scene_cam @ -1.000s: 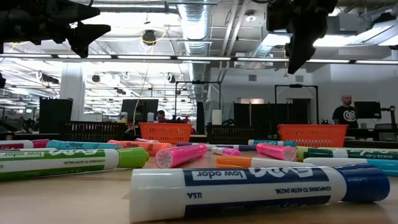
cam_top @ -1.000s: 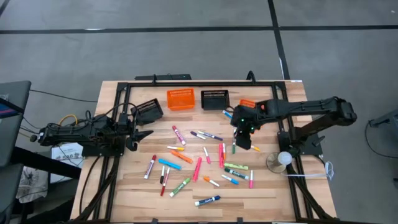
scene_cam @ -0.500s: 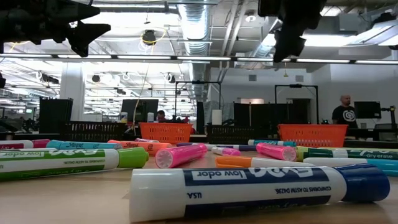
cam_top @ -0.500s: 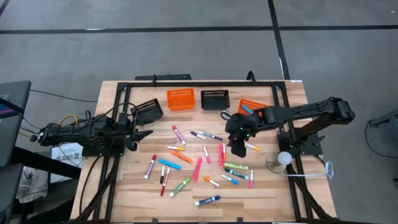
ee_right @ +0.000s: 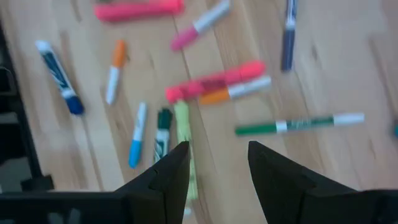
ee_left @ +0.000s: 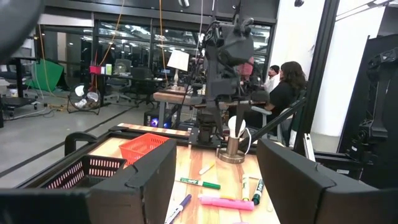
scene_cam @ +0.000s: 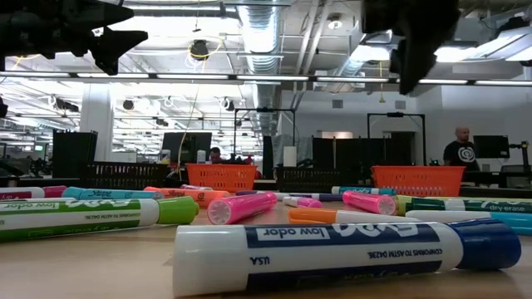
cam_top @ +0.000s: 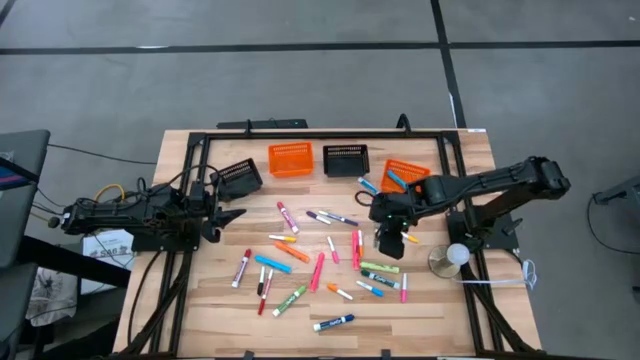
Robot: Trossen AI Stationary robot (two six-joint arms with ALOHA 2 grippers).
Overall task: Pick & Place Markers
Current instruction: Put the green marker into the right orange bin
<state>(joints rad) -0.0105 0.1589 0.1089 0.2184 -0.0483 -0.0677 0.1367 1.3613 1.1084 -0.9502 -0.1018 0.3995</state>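
**Right pincer above the scattered markers**

The right pincer (cam_top: 390, 238) hangs over the right-hand part of the wooden tabletop (cam_top: 220, 300), its two fingers (ee_right: 168, 171) parted with nothing between them. Below it the markers (cam_top: 320, 262) lie loose across the middle of the tabletop, none of them lifted. Seen from its own wrist, a yellow-green marker (ee_right: 183, 140) lies just under the gap between the fingers, with a dark green one (ee_right: 163, 132) and a light blue one (ee_right: 136, 143) just beside it, and a long green marker (ee_right: 298, 124) and a pink one (ee_right: 214, 81) farther out. One marker already lies in the orange basket (cam_top: 405, 172) at the back right.

The left pincer (cam_top: 225, 215) waits near the left edge, fingers apart and empty, well apart from the markers. Along the back stand a black basket (cam_top: 240, 176), another orange one (cam_top: 290, 158) and a second black one (cam_top: 345, 159).
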